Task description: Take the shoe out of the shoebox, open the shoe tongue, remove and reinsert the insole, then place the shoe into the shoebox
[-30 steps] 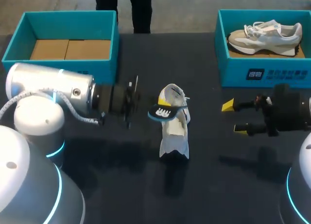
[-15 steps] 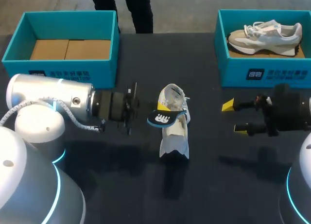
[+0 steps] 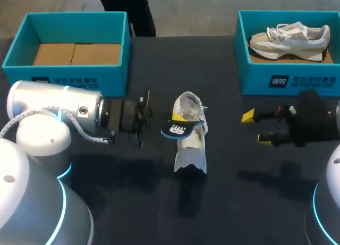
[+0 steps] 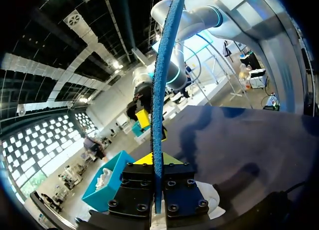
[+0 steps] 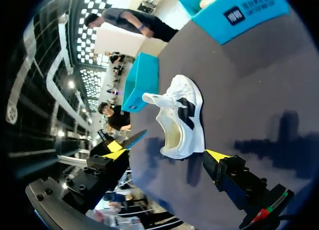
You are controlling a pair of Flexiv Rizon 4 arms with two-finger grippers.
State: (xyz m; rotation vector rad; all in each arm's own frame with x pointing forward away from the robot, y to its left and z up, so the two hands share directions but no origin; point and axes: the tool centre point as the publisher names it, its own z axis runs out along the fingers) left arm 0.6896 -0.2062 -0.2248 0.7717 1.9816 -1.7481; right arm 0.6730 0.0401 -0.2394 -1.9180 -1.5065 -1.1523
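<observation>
**Insole held well above the shoe, mid-worktop.**
The left gripper point(image 3: 171, 129) has its fingers closed on the dark blue insole point(image 3: 177, 129), seen edge-on between them in the left wrist view point(image 4: 159, 90), well above the white shoe point(image 3: 190, 138). The shoe stands on the dark worktop point(image 3: 239, 202), outside and between the left shoebox point(image 3: 21, 40) and the right shoebox point(image 3: 265, 75), which holds a second shoe point(image 3: 289, 36). The right gripper point(image 3: 256, 127), fingers spread wide and holding nothing, hangs beside the shoe point(image 5: 182, 117).
</observation>
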